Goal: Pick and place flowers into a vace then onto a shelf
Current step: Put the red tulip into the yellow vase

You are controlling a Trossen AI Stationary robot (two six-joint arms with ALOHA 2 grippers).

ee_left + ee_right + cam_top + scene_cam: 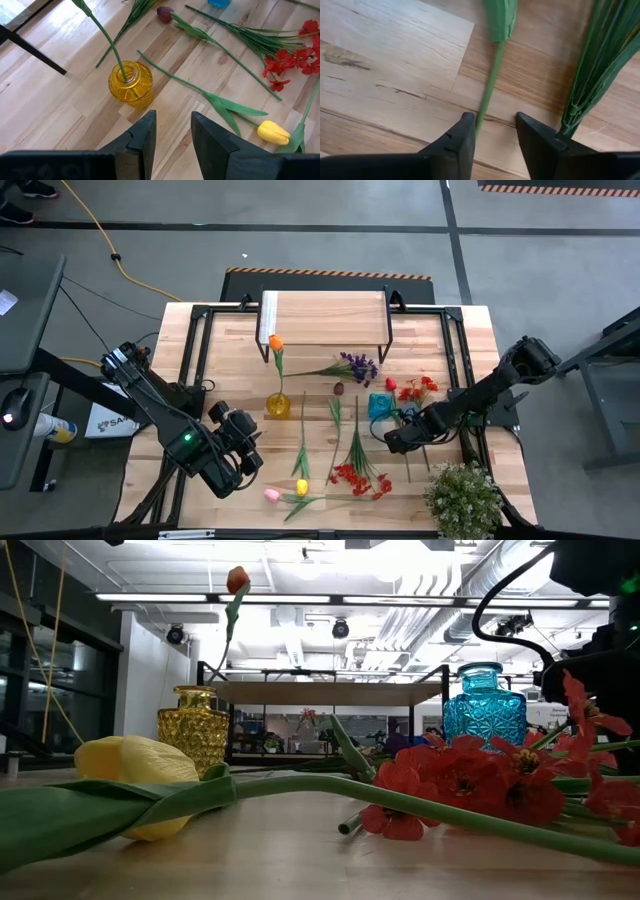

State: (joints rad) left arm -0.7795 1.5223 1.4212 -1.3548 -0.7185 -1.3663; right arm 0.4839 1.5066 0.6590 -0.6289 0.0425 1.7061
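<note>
Your right tool (492, 135) is low over the worktop (440, 330), just in front of the blue vase (379, 405), with a thin green stem (489, 92) running between its two fingers; the fingers (457, 142) stand a narrow gap apart, the stem lies against the inner edge of one of them, and you cannot tell whether they have gripped it. A bundle of flat green leaves (592, 65) lies just beside the other finger. Your left tool (172, 137) hangs above the worktop near the yellow vase (131, 84), its fingers partly open with nothing between them. The yellow vase holds one orange tulip (275, 341), its stem (105, 37) rising out of the neck. The remaining flowers lie loose on the worktop: a purple spray (358, 366) and a dark tulip (338, 389) in front of the shelf (325, 317), a red spray (418, 389) beside the blue vase, a second red spray (352, 477), a yellow tulip (301, 487) and a pink tulip (271, 494) near the front edge. The shelf stands at the rear of the worktop with its top bare. A bushy green potted plant (462, 498) sits at the front corner on the right arm's side. In the low view the yellow tulip and the red blossoms (470, 780) fill the foreground, with both vases upright behind them.
</note>
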